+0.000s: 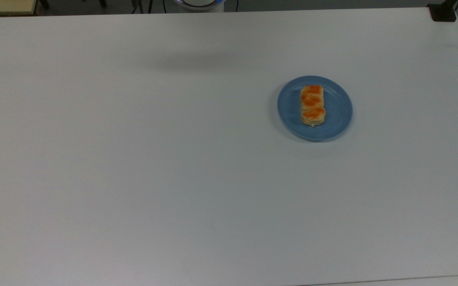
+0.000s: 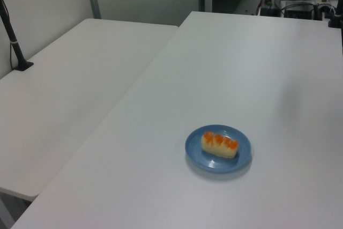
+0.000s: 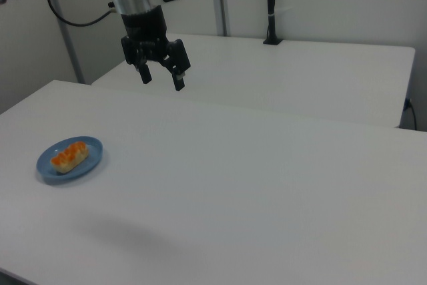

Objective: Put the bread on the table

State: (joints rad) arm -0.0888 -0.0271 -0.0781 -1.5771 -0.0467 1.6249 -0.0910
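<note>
Bread (image 1: 313, 105) on plate (image 1: 336, 119), not on bare table (image 1: 133, 159).
Blue plate holds the single roll, lying lengthwise across its middle, three orange bumps up. Gripper (image 3: 161, 77) hangs high above the table, well apart from the plate, jaws spread and holding nothing.

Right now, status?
Hand open, high above table, holding nothing. Bread on blue plate, untouched. Nothing in the way.

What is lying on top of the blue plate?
One bread lies on the plate, along its middle. Bare blue rim shows all around it. The plate surface under the bread is covered and cannot be seen.
</note>
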